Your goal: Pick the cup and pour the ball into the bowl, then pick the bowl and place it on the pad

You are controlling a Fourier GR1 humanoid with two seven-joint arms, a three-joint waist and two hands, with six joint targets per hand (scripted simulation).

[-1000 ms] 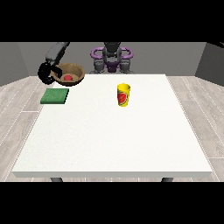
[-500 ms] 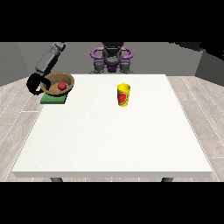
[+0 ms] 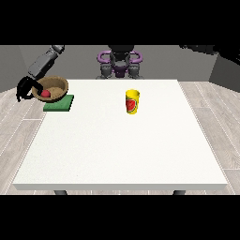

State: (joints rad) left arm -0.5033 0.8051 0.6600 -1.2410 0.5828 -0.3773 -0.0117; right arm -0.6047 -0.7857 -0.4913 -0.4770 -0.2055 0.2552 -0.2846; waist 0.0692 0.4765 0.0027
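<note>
At the view's left, your black robot hand (image 3: 24, 89) had its fingers curled round the near-left rim of the round brown wooden bowl (image 3: 52, 89), and over the last second it had brought that bowl down and outward from a higher spot nearer the robot. The bowl now sat low over the flat green square pad (image 3: 59, 103), covering the pad's upper-left part and overhanging the left edge of the large white tabletop (image 3: 122, 140); you could not tell from this view whether its base was already touching the pad or just above it. The small red ball (image 3: 45, 93) lay inside the bowl, so the pouring step looked finished, and what you had in hand was the final placement. In my judgement the bowl still wanted nudging a little toward the pad's middle before you let go, since it looked off-centre and tipped slightly toward the robot hand. Further right, the yellow cup with a red watermelon print (image 3: 132, 102) stood upright near the middle of the tabletop, well apart from the bowl, and it had not moved across the second. The hand at the view's right was only partly visible, at the top-right edge.
</note>
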